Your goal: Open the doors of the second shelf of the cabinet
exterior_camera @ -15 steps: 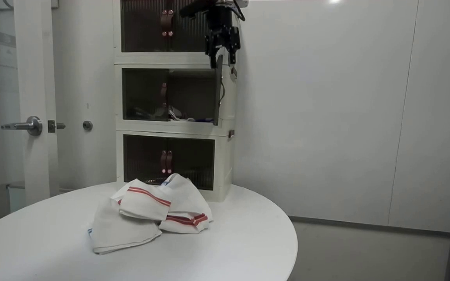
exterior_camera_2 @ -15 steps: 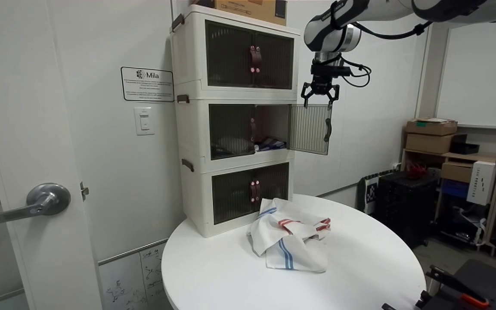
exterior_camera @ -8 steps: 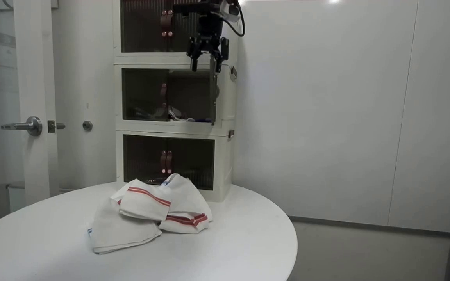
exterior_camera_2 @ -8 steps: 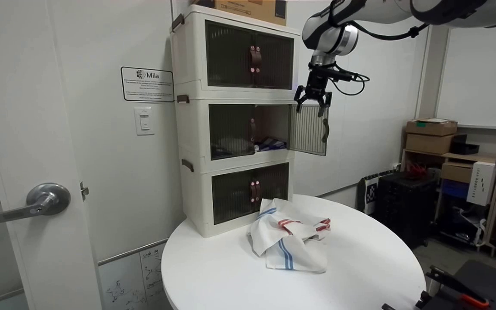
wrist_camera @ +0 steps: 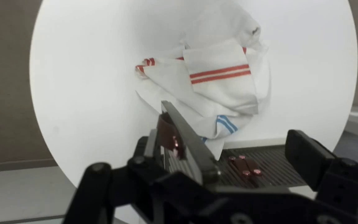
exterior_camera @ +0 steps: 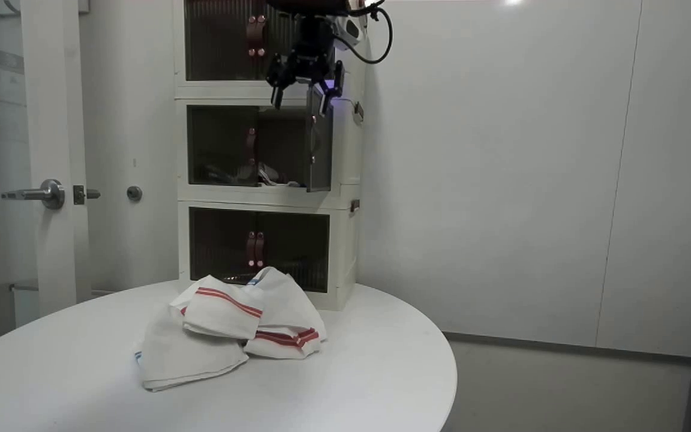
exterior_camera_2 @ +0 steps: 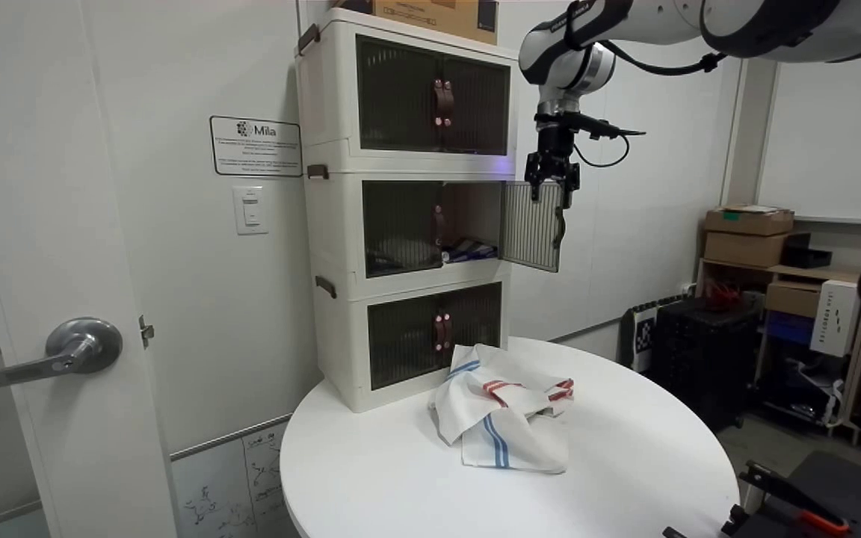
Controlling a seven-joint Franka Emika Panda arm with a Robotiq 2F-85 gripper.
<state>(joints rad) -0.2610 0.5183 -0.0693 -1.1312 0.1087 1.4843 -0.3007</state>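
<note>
Wrist view, lower middle: open door (wrist_camera: 187, 133). Jaws?

– Gripper (wrist_camera: 224, 138) spread, door edge between, not pinched.

– Handling?

– Probably light, stiff, swings easily; take brown strap (wrist_camera: 168, 132). Closed door (exterior_camera_2: 400, 228): near center in an exterior view.

White wall (exterior_camera: 501, 180); round table (exterior_camera_2: 640, 463)
</note>
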